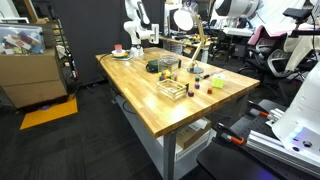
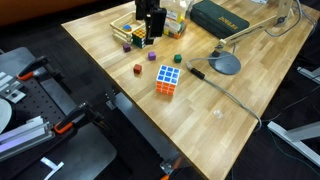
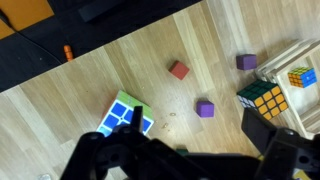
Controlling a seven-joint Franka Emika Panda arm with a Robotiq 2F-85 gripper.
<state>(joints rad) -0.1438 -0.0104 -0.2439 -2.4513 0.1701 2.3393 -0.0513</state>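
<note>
In the wrist view my gripper [image 3: 198, 132] hangs open above the wooden table [image 3: 90, 90], with nothing between its dark fingers [image 3: 262, 130]. A purple cube [image 3: 205, 108] lies just beyond the gap. A black-edged puzzle cube [image 3: 262, 97] sits near the right finger and a green, blue and white puzzle cube [image 3: 125, 115] near the left one. Farther off lie a red cube [image 3: 179, 70] and another purple cube [image 3: 246, 61]. In an exterior view the gripper [image 2: 150, 36] hovers beside a wooden tray [image 2: 124, 26], away from the puzzle cube [image 2: 168, 78] and red cube [image 2: 137, 69].
A desk lamp's round base [image 2: 225, 63] and a dark flat box [image 2: 220, 15] stand on the table [image 2: 240, 120]. The wooden tray [image 3: 303, 52] holds another puzzle cube [image 3: 301, 77]. A small green cube [image 2: 178, 58] lies near the lamp. Clamps and equipment surround the table.
</note>
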